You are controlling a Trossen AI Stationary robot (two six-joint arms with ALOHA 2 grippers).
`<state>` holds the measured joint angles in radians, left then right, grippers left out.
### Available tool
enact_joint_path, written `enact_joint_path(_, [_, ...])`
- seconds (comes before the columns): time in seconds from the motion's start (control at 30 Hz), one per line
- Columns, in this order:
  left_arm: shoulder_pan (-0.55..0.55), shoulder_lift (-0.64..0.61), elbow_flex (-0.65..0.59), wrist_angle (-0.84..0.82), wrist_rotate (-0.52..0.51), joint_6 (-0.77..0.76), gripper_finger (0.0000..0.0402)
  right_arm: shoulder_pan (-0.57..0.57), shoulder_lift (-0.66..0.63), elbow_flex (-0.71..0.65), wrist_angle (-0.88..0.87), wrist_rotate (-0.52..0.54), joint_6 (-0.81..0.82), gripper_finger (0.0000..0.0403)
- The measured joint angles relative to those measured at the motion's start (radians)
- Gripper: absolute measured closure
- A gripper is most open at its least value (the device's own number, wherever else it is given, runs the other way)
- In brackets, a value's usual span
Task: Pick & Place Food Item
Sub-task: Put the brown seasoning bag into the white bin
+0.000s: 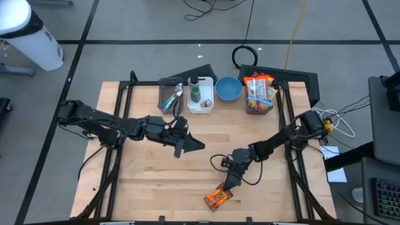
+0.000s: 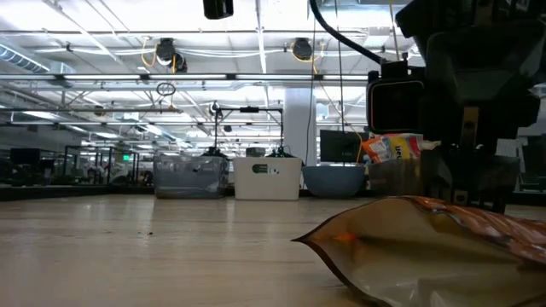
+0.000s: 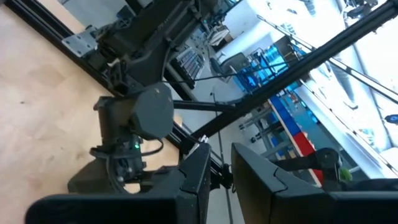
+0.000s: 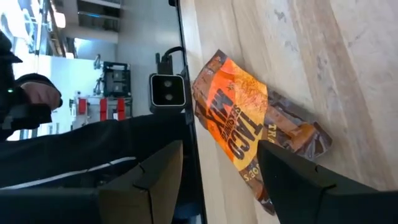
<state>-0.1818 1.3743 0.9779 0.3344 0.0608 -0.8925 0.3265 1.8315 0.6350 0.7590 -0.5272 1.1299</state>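
Observation:
An orange and brown snack bag [image 1: 219, 199] lies flat on the wooden table near its front edge. It also shows in the right wrist view [image 4: 249, 130] and close up in the low view [image 2: 426, 247]. My right gripper [image 1: 227, 185] is open just far-right of the bag, its fingers pointing at it. In the right wrist view its two fingers [image 4: 155, 174] frame the bag without touching it. My left gripper [image 1: 192, 145] hovers over the table's middle, pointing right, its fingers [image 3: 199, 177] a narrow gap apart and empty.
Along the far edge stand a clear bin with utensils [image 1: 170, 97], a white bin with a bottle [image 1: 200, 95], a blue bowl [image 1: 228, 89] and a box of snack packets [image 1: 259, 94]. A small camera [image 4: 166, 90] sits at the front edge beside the bag.

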Motion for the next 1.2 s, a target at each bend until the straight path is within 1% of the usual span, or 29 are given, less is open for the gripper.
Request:
enact_joint_path(0.37, [-0.065,0.000,0.000,-0.019,-0.018,0.000,0.0330,-0.012,0.001,-0.002,-0.172,-0.008,-0.023,0.0202])
enact_joint_path(0.5, [-0.081,0.000,0.000,-0.029,-0.018,0.000,0.0330,-0.013,-0.012,-0.003,-0.200,-0.054,-0.021,0.0202])
enact_joint_path(0.63, [-0.090,-0.001,0.000,-0.045,-0.034,0.002,0.0330,-0.013,-0.073,-0.003,-0.262,-0.048,-0.015,0.0202])
enact_joint_path(0.7, [-0.091,-0.001,0.000,-0.049,-0.036,0.013,0.0330,-0.012,-0.117,-0.006,-0.325,-0.014,-0.023,0.0202])
enact_joint_path(0.8, [-0.094,-0.001,0.000,-0.048,-0.037,0.027,0.0330,-0.010,-0.172,-0.008,-0.449,0.096,-0.063,0.0202])
enact_joint_path(0.87, [-0.094,-0.001,0.000,-0.048,-0.036,0.037,0.0330,-0.008,-0.197,-0.006,-0.493,0.154,-0.080,0.0202])
enact_joint_path(1.1, [-0.094,-0.001,0.000,-0.049,-0.035,0.050,0.0330,-0.008,-0.198,-0.007,-0.437,0.229,-0.059,0.0202])
enact_joint_path(1.2, [-0.094,-0.001,0.000,-0.051,-0.035,0.050,0.0330,-0.007,-0.190,-0.006,-0.427,0.241,-0.047,0.0202])
